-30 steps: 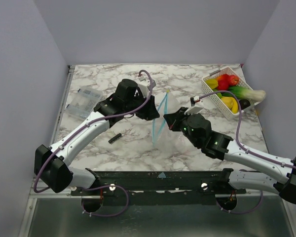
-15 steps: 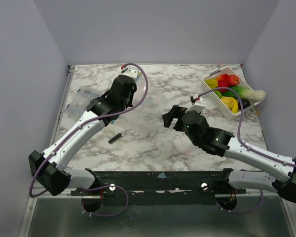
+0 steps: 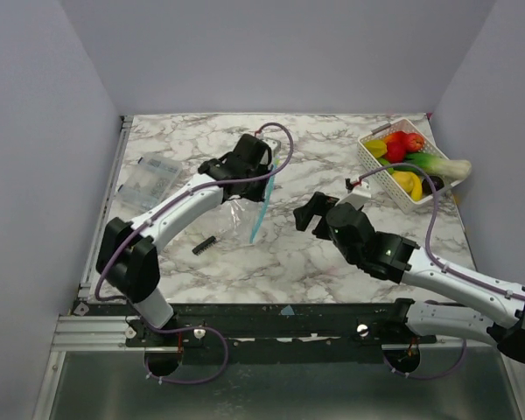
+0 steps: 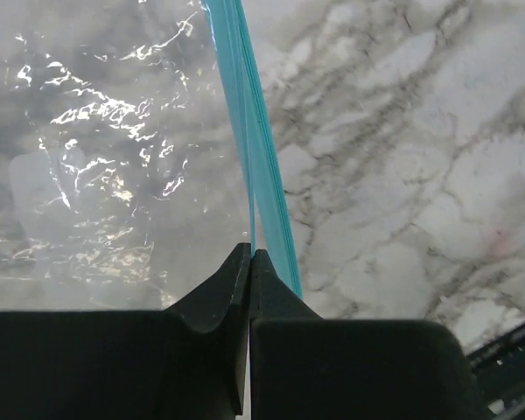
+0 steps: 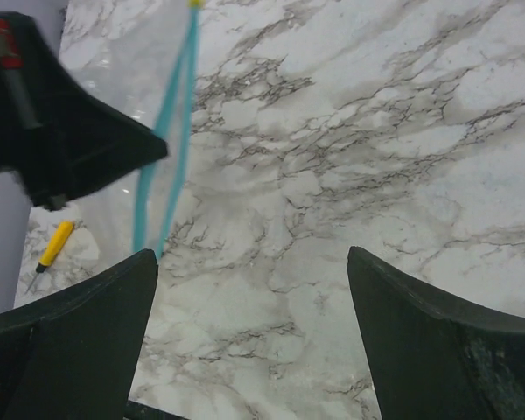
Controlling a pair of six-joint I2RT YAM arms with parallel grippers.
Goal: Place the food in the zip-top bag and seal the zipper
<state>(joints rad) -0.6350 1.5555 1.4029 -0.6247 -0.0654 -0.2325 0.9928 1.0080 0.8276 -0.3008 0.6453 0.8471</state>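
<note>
Hanging from the left hand (image 3: 259, 184) over mid-bench (image 3: 332, 140), the zip-top bag (image 3: 238, 213) in the top view turns its teal zipper (image 3: 257, 217) toward the right hand (image 3: 311, 210), which is near but apart. Only this view shows the white basket (image 3: 374, 173) at the far right corner, holding the toy food (image 3: 404, 150).

The left wrist view alone reveals the grip: fingers (image 4: 214, 293) clenched partway along the zipper, with clear film spreading to their left.

The right wrist view shows the right hand released, bare marble between its spread fingers and the zipper beyond them at upper left.
</note>
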